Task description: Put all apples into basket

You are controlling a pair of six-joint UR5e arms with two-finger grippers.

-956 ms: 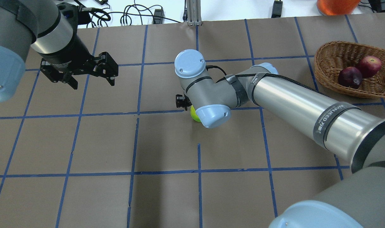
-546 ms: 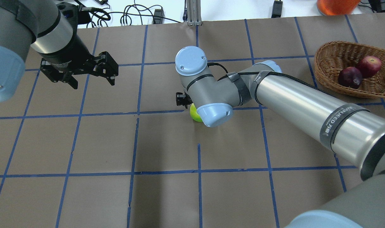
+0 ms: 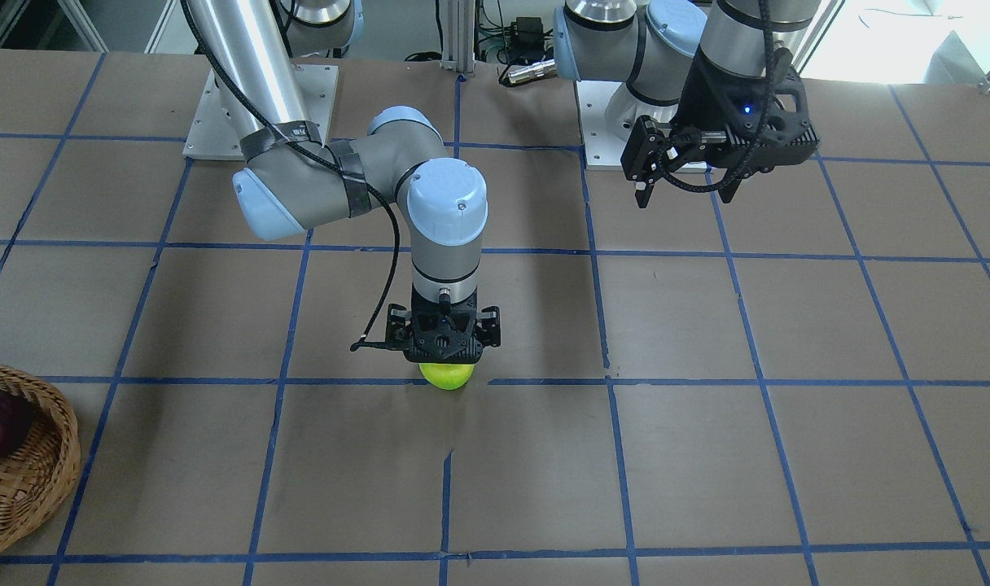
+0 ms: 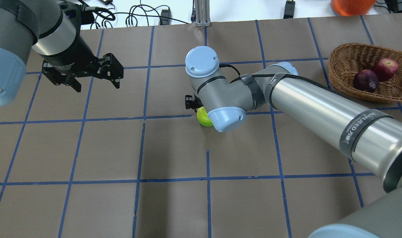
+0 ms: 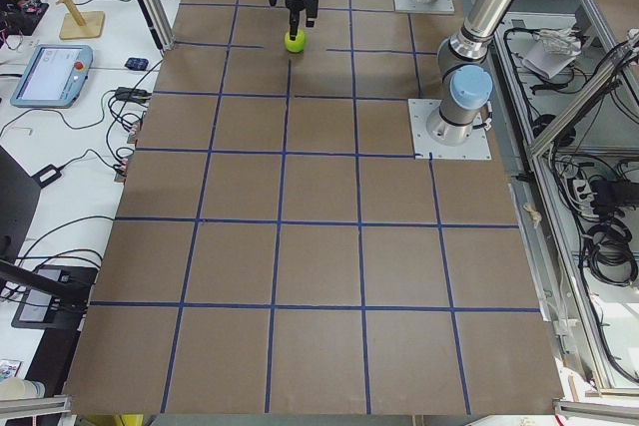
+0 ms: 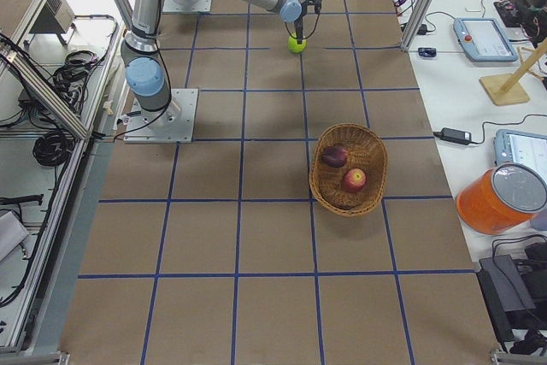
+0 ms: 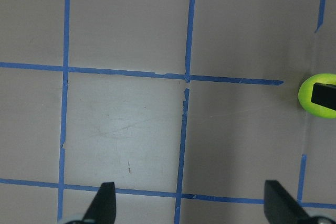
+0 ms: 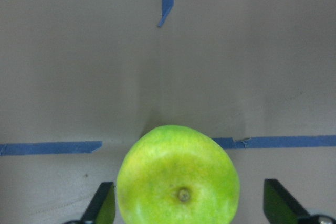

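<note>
- The basket (image 4: 344, 59) stands well away from the right gripper (image 3: 444, 354), back along that arm's own side of the table. It holds two apples side by side, a red apple (image 4: 385, 68) and a dark apple (image 4: 365, 80).
- The green apple (image 8: 178, 177) sits on the table directly under the right gripper, between its fingers (image 8: 105, 205). The fingers are spread wide, with a clear gap on at least one side.
- This apple is bright yellow-green, round and smooth, with its stem dimple facing up toward the wrist camera.
- The left gripper (image 4: 97, 84) hangs above bare table, well apart from the green apple, with its fingers spread and nothing between them.
- The table (image 4: 174, 148) is covered in brown paper marked into squares with blue tape.
- Cables (image 4: 138, 16) and an orange jar (image 4: 351, 6) lie beyond its far edge.
</note>
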